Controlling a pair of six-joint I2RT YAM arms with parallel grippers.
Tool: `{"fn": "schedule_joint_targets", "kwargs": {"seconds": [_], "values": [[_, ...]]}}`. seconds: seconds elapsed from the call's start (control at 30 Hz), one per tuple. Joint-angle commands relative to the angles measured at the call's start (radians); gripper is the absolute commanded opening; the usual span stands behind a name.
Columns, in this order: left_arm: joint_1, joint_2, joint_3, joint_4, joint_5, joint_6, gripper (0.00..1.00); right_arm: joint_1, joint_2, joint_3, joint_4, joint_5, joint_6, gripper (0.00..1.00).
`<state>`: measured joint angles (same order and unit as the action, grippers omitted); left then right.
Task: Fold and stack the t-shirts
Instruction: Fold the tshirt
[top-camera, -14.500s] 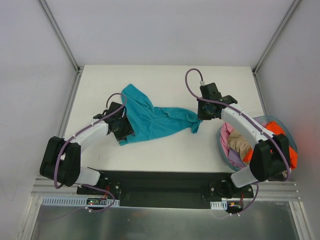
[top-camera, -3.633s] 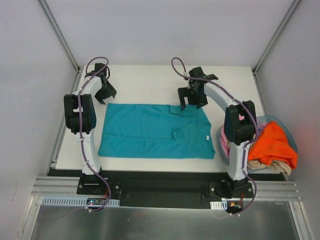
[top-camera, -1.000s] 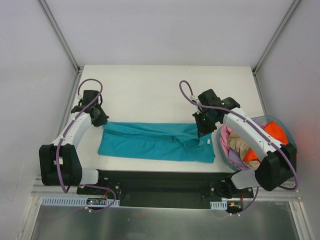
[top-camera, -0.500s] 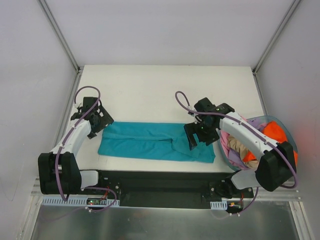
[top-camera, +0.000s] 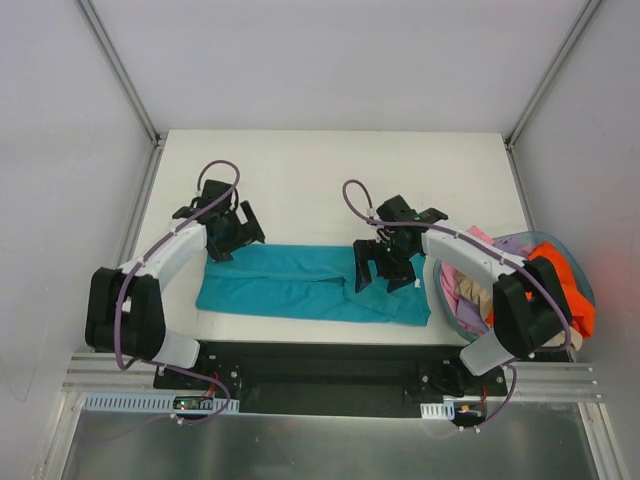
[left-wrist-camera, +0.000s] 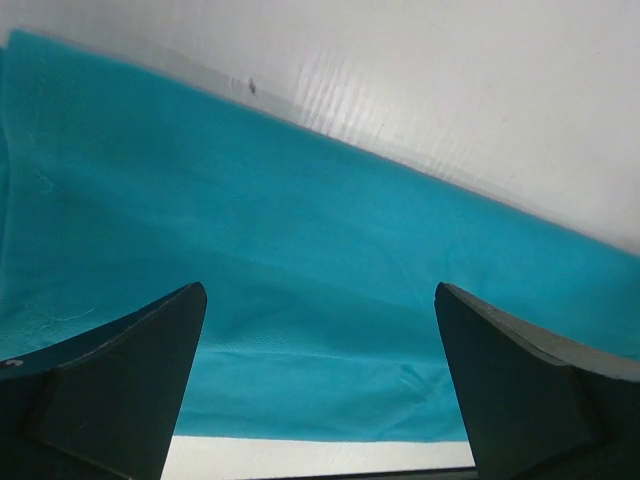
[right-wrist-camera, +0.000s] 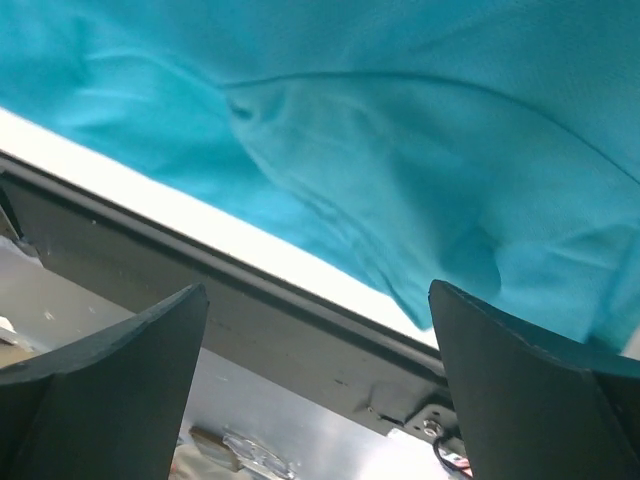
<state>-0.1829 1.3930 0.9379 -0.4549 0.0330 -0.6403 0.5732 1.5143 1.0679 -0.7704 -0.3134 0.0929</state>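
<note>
A teal t-shirt (top-camera: 300, 285) lies folded into a long flat band near the table's front edge, and it fills much of the left wrist view (left-wrist-camera: 300, 250) and the upper part of the right wrist view (right-wrist-camera: 400, 130). My left gripper (top-camera: 228, 240) hovers over the band's left end, open and empty (left-wrist-camera: 320, 385). Over the right part of the band my right gripper (top-camera: 382, 275) is also open, nothing between its fingers (right-wrist-camera: 318, 385). An orange t-shirt (top-camera: 560, 285) and a tan one (top-camera: 470, 295) are bunched together with a lavender one (top-camera: 505, 243).
The round blue-grey basket (top-camera: 583, 275) holding the other shirts sits at the table's right front corner, beside the right arm. The table's front edge (right-wrist-camera: 200, 215) and the black rail run just below the shirt. White walls close in the sides and back.
Both grippers have opened and let go of the teal shirt, which stays folded. The left gripper moved right over the band; the right moved left.
</note>
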Motion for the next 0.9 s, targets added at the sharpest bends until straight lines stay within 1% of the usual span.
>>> {"fn": "schedule_joint_targets", "kwargs": {"seconds": [0.0, 0.1, 0.17, 0.27, 0.3, 0.33, 0.37, 0.4, 0.43, 0.47, 0.5, 0.53, 0.57, 0.6, 0.63, 0.67, 0.7, 0.73, 0.8, 0.83, 0.87], "values": [[-0.006, 0.087, -0.002, -0.010, 0.033, 0.016, 0.99, -0.010, 0.078, -0.040, 0.128, -0.039, 0.090, 0.97], [-0.006, 0.093, -0.025, -0.007, 0.013, 0.019, 0.99, -0.041, 0.164, -0.040, 0.148, -0.032, 0.105, 0.97], [-0.006, 0.092, -0.037, -0.001, 0.007, 0.016, 0.99, -0.084, 0.229, -0.029, 0.161, -0.042, 0.108, 0.97], [-0.007, 0.109, -0.076, 0.034, 0.050, -0.004, 0.99, -0.151, 0.315, 0.029, 0.168, -0.039, 0.105, 0.97], [-0.007, 0.113, -0.105, 0.048, 0.086, -0.010, 0.99, -0.168, 0.337, 0.056, 0.171, -0.042, 0.100, 0.97], [-0.009, 0.126, -0.120, 0.083, 0.096, -0.028, 0.99, -0.194, 0.362, 0.087, 0.166, -0.044, 0.102, 0.97], [-0.010, 0.130, -0.134, 0.097, 0.103, -0.038, 0.99, -0.203, 0.412, 0.162, 0.163, -0.059, 0.097, 0.97], [-0.018, 0.135, -0.155, 0.107, 0.111, -0.050, 0.99, -0.211, 0.441, 0.202, 0.160, -0.065, 0.094, 0.97], [-0.023, 0.139, -0.165, 0.117, 0.122, -0.074, 0.99, -0.219, 0.470, 0.245, 0.137, -0.061, 0.090, 0.97], [-0.032, 0.141, -0.172, 0.137, 0.131, -0.084, 0.99, -0.223, 0.533, 0.345, 0.123, -0.044, 0.087, 0.97], [-0.039, 0.143, -0.183, 0.142, 0.137, -0.093, 0.99, -0.225, 0.569, 0.393, 0.108, -0.036, 0.084, 0.97], [-0.059, 0.143, -0.186, 0.148, 0.152, -0.120, 0.99, -0.234, 0.604, 0.456, 0.056, -0.029, 0.084, 0.97], [-0.070, 0.138, -0.189, 0.159, 0.160, -0.134, 0.99, -0.239, 0.672, 0.508, 0.036, -0.032, 0.087, 0.97], [-0.098, 0.136, -0.194, 0.163, 0.166, -0.166, 0.99, -0.245, 0.705, 0.614, 0.019, -0.032, 0.094, 0.97], [-0.115, 0.130, -0.195, 0.168, 0.171, -0.185, 0.99, -0.248, 0.734, 0.662, -0.024, -0.029, 0.102, 0.97], [-0.133, 0.130, -0.197, 0.176, 0.173, -0.203, 0.99, -0.248, 0.788, 0.758, -0.041, -0.021, 0.119, 0.97], [-0.157, 0.130, -0.197, 0.180, 0.166, -0.252, 0.99, -0.248, 0.813, 0.792, -0.053, -0.018, 0.137, 0.97], [-0.209, 0.136, -0.197, 0.185, 0.165, -0.277, 0.99, -0.245, 0.833, 0.817, -0.053, -0.023, 0.160, 0.97], [-0.271, 0.153, -0.183, 0.193, 0.163, -0.350, 0.99, -0.228, 0.885, 0.877, -0.020, -0.072, 0.227, 0.97], [-0.327, 0.176, -0.176, 0.194, 0.162, -0.375, 0.99, -0.220, 0.905, 0.912, -0.006, -0.073, 0.247, 0.97], [-0.355, 0.190, -0.156, 0.197, 0.166, -0.390, 0.99, -0.213, 0.950, 0.958, -0.016, -0.063, 0.257, 0.97]]}}
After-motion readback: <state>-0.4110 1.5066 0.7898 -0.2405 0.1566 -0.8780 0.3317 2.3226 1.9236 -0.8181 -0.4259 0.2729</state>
